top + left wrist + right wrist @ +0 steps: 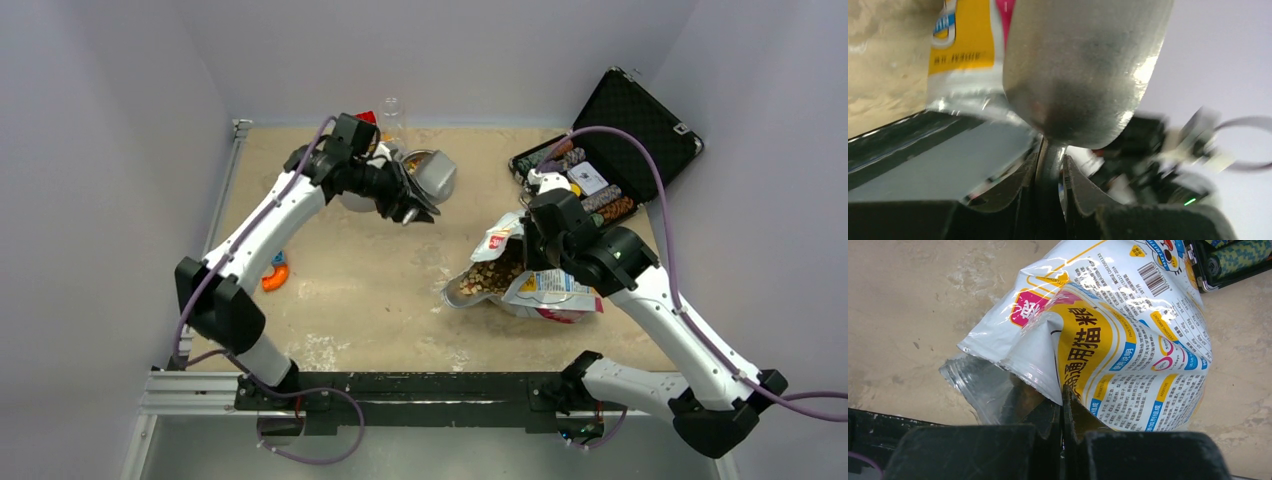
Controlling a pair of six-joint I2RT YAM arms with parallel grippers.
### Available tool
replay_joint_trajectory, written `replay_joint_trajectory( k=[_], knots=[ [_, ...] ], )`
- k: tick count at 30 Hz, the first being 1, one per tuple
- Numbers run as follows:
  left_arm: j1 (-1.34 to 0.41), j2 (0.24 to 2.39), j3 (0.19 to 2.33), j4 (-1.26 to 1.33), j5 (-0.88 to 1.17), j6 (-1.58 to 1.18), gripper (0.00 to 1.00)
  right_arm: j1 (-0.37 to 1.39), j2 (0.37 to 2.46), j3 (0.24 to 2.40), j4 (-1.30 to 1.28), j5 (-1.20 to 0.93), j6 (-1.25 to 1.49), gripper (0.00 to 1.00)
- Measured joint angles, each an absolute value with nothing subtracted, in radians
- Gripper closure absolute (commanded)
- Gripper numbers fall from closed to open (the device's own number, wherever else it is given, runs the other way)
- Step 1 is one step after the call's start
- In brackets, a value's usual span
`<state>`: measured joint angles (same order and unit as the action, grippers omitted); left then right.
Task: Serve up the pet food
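**Scoop in my left, bag held open in my right**

At the left edge of the overhead view a small orange object (275, 275) lies on the sandy counter (360, 310), just beside my left forearm. My left hand (410, 207) hangs above the upper middle of the counter. From the wrist, that hand (1050, 167) is pinched on the thin handle of the metal scoop (1083, 70), whose rounded underside fills the top of the frame. I cannot see inside the scoop.

Right of centre, the printed bag (548, 290) lies on its side on the counter with its mouth facing left. The pet food (488, 275) shows as a brown heap in that open mouth, well apart from the scoop.

My right hand (535, 240) sits at the bag's upper edge. In its wrist view the hand (1064, 402) is pressed together on a fold of the bag (1128, 340), beside the silvery grey inner lining.

In the upper right corner an open black case (645, 120) holds rows of poker chips (600, 200).
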<state>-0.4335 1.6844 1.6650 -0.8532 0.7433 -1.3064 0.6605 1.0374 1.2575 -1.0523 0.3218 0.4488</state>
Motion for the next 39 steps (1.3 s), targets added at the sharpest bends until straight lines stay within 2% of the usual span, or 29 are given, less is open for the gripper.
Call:
replay_joint_trajectory(
  k=[7,12,16,20,29,36,39],
  knots=[
    [-0.648,1.427,1.495,-1.035,0.735,-0.894,1.0,0.659,1.071,1.277,-1.044,0.294,0.385,1.0],
    [-0.697,1.222,1.378,-1.124,0.714,-0.765,1.0,0.656,1.106,1.302,-1.04,0.266,0.365,1.0],
    [-0.775,1.168,1.371,-1.17,0.68,-0.728,1.0,0.654,1.125,1.324,-1.046,0.26,0.355,1.0],
    [-0.844,1.219,1.383,-1.183,0.628,-0.718,1.0,0.653,1.123,1.326,-1.045,0.239,0.35,1.0],
    [-0.889,1.509,1.539,-1.196,0.483,-0.713,1.0,0.648,1.063,1.304,-1.046,0.191,0.36,1.0],
    [-0.912,1.654,1.618,-1.257,0.472,-0.685,1.0,0.647,1.038,1.285,-1.035,0.187,0.367,1.0],
    [-0.9,1.699,1.583,-1.231,0.523,-0.726,1.0,0.647,1.038,1.283,-1.033,0.183,0.369,1.0]
  ],
)
